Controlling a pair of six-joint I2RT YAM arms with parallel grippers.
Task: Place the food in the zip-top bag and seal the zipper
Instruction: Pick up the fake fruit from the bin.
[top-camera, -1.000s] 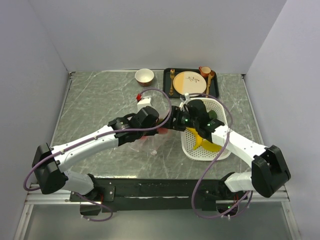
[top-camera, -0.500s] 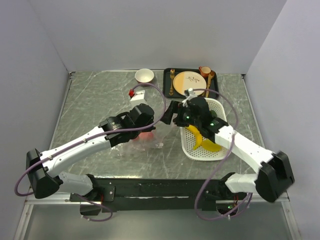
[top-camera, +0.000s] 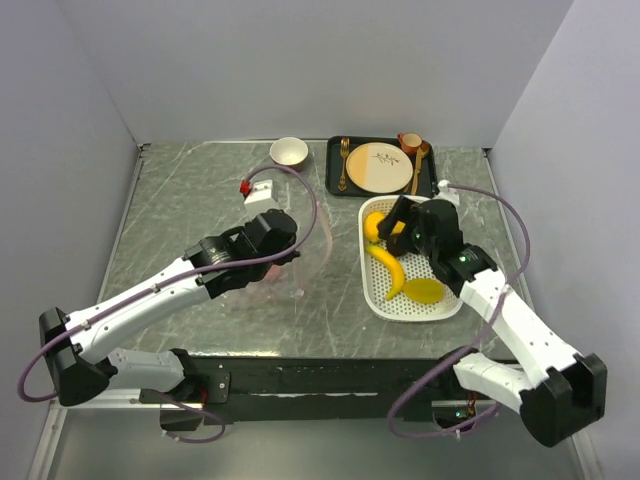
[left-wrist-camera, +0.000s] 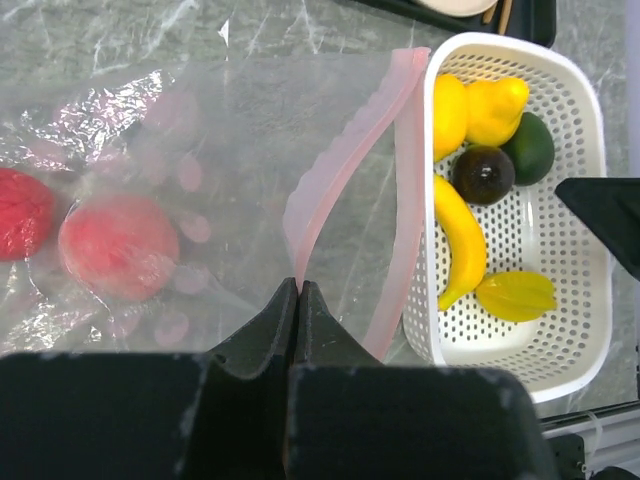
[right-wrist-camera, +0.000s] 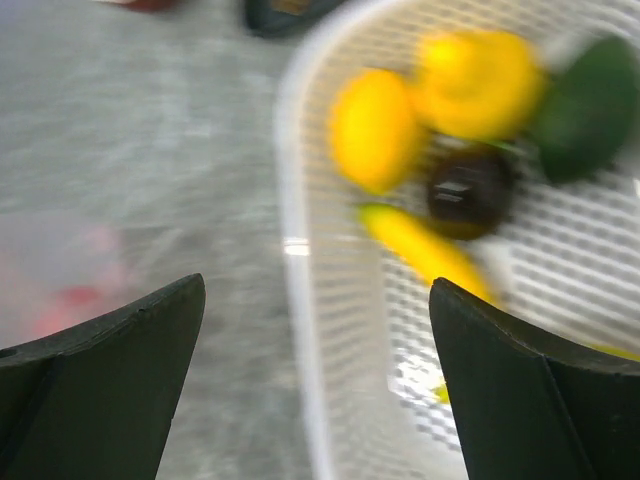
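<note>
While the left hand, clamped shut, pinches the pink zipper of the zip-top bag lying on the surface, peach and apple inside, the right hand hovers wide open and empty over the basket of banana and other food. Risk: the narrow, slack mouth could deflect the next fruit out.

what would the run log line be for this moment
left claw shut on zipper | right claw open above basket | peach in bag
</note>
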